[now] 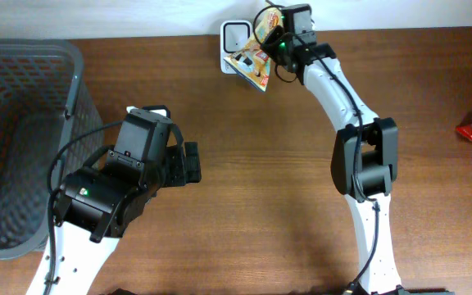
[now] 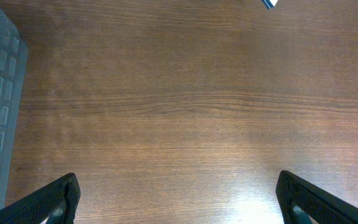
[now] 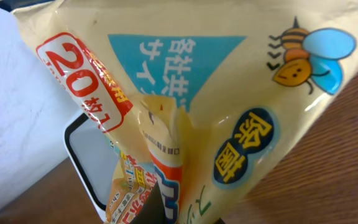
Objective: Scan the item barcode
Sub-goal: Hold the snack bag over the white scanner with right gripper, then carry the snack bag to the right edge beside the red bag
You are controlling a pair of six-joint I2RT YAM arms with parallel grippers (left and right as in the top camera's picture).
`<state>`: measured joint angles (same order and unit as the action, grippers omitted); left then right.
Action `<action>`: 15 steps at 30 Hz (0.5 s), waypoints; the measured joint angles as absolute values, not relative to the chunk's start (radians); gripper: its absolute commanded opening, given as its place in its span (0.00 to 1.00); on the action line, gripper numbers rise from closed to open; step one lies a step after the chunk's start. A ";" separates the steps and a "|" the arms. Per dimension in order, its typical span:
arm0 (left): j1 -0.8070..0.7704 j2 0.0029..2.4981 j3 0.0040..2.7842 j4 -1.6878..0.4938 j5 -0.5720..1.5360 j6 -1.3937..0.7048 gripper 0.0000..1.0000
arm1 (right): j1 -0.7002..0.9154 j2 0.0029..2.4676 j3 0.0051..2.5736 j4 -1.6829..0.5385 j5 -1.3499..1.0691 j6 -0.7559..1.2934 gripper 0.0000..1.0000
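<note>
On the near side of the counter (image 1: 260, 213), the left pincer (image 1: 193, 162) stands spread wide over bare wood, beside a grey basket (image 1: 75, 78). Farther back, the right pincer (image 1: 275, 39) is clamped on a yellow packet (image 1: 252, 59) held just above the white scanner (image 1: 234, 34). Only the right wrist view shows the packet's red "20" label (image 3: 86, 74) and cartoon bee (image 3: 306, 59).

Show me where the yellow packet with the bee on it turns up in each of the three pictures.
Overhead: the yellow packet is at top centre, pinched by the right tool, over the white scanner.
Left wrist: not in it; mostly the wooden table and the open left tool.
Right wrist: the packet fills most of the frame.
Shared landmark: the scanner, lower left in the right wrist view.
</note>
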<state>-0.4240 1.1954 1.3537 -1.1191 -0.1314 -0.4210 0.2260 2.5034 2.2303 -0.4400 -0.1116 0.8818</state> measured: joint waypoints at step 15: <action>-0.424 1.195 1.354 -1.119 -0.132 -0.421 0.99 | 0.405 2.498 2.260 -0.438 -0.102 0.643 0.04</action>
